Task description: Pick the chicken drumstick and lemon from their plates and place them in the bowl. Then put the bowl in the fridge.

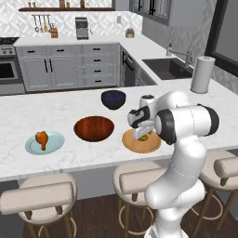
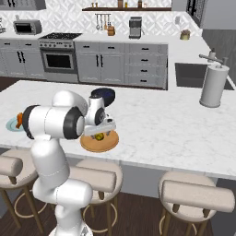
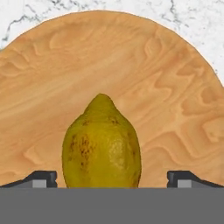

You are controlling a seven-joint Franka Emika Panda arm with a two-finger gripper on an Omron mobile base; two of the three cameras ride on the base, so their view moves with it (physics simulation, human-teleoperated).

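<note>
The gripper (image 3: 112, 179) is lowered over the wood-coloured plate (image 1: 151, 145), jaws spread wide with one fingertip (image 3: 41, 178) on each side of the lemon (image 3: 101, 144), gaps visible on both sides, nothing gripped. In the hand view the lemon is seen lying on the wood-coloured plate, yellow-green with brown speckles, pointed end directed away from the camera; marble table (image 3: 205, 26) is seen beyond the plate rim. In the left base view the lemon (image 1: 144, 137) is partly hidden under the hand, on the plate at the near edge of the table (image 1: 56, 109), right of the bowl (image 1: 94, 128). The bowl is reddish-brown and is seen empty, near the middle of the table, apart from both plates. The chicken drumstick (image 1: 42, 138) is seen lying on the pale blue plate (image 1: 56, 142), left of the bowl. A dark navy bowl (image 1: 113, 99) is placed just beyond the brown bowl, farther from the stools. A paper towel roll (image 1: 202, 74) stands upright at the far right of the table, beside the sink (image 1: 169, 68). Three stools (image 1: 39, 195) are lined up along the near side. In the right base view the gripper (image 2: 99, 133) is seen directly above the wood-coloured plate (image 2: 108, 144), with the lemon (image 2: 99, 136) between the fingers.
</note>
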